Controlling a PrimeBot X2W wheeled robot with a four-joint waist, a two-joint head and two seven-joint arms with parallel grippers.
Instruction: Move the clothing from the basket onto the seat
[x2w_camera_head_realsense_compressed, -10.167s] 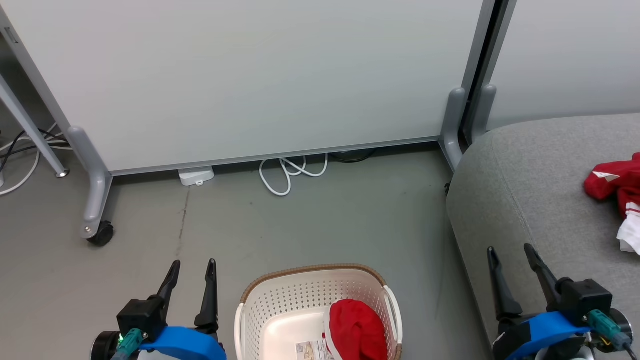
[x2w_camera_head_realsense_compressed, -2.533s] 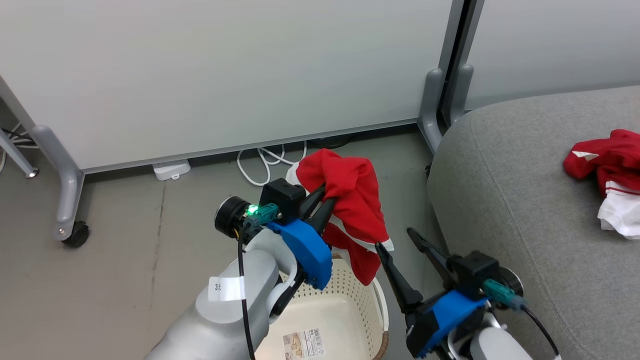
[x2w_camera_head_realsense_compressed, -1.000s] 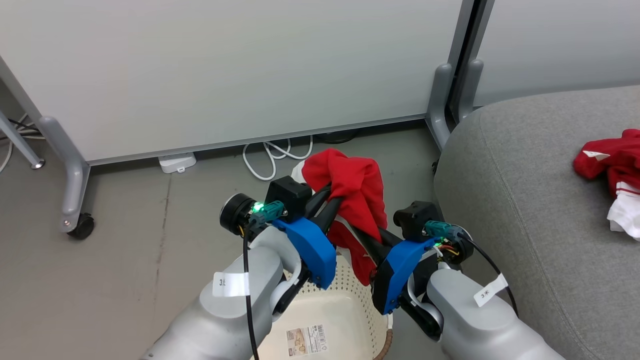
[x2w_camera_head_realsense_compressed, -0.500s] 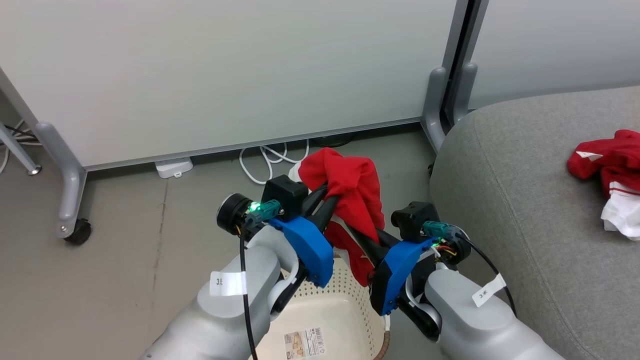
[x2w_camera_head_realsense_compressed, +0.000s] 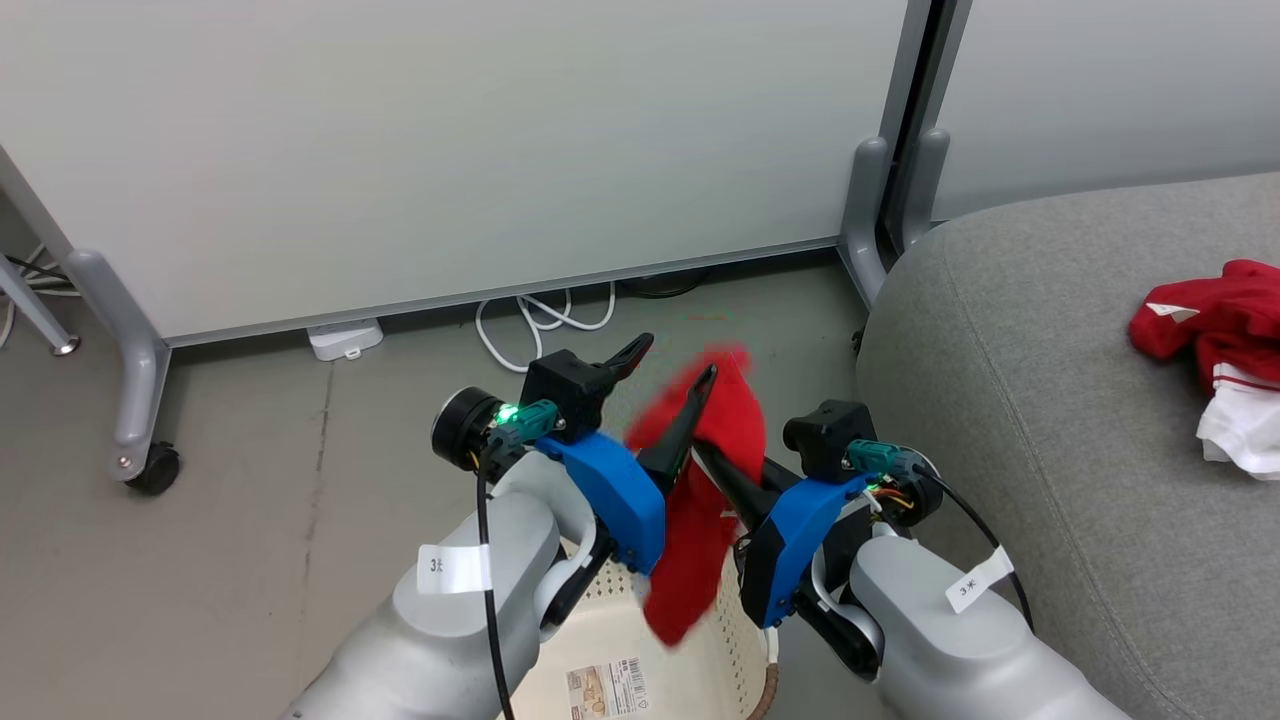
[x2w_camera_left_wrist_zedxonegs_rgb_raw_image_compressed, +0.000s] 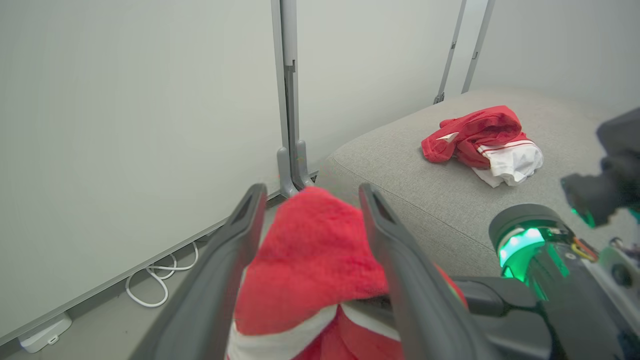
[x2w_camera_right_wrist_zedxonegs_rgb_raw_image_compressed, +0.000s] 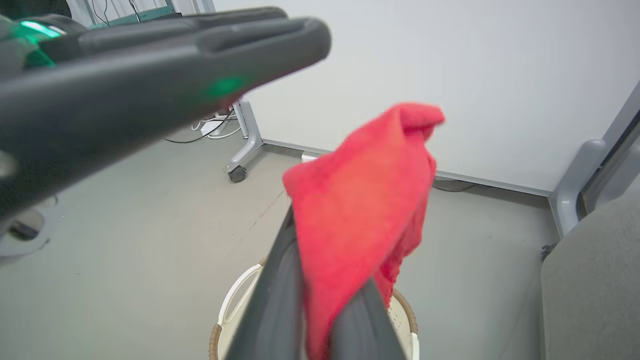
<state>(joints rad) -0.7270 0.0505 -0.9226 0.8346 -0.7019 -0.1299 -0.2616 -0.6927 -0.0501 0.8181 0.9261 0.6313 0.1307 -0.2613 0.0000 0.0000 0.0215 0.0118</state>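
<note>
A bright-red garment (x2w_camera_head_realsense_compressed: 700, 500) hangs blurred above the cream basket (x2w_camera_head_realsense_compressed: 745, 625), pinched in my right gripper (x2w_camera_head_realsense_compressed: 715, 465), which is shut on it. My left gripper (x2w_camera_head_realsense_compressed: 672, 362) stands open beside the cloth's top. In the left wrist view its fingers (x2w_camera_left_wrist_zedxonegs_rgb_raw_image_compressed: 250, 210) straddle the garment (x2w_camera_left_wrist_zedxonegs_rgb_raw_image_compressed: 310, 260) without closing on it. The right wrist view shows the garment (x2w_camera_right_wrist_zedxonegs_rgb_raw_image_compressed: 360, 200) draped between my right gripper's (x2w_camera_right_wrist_zedxonegs_rgb_raw_image_compressed: 320, 310) shut fingers, above the basket (x2w_camera_right_wrist_zedxonegs_rgb_raw_image_compressed: 215, 340). More red-and-white clothing (x2w_camera_head_realsense_compressed: 1200, 310) lies on the grey seat (x2w_camera_head_realsense_compressed: 1020, 380) at the right.
White partition panels stand behind on grey feet, one with a caster (x2w_camera_head_realsense_compressed: 155, 465). A white cable coil (x2w_camera_head_realsense_compressed: 540, 320) and a small white box (x2w_camera_head_realsense_compressed: 345, 338) lie at the panel's base. Grey floor spreads to the left of the basket.
My left gripper has opened and let go of the red garment. The cloth has sagged lower and now hangs from my right gripper, which stays shut.
</note>
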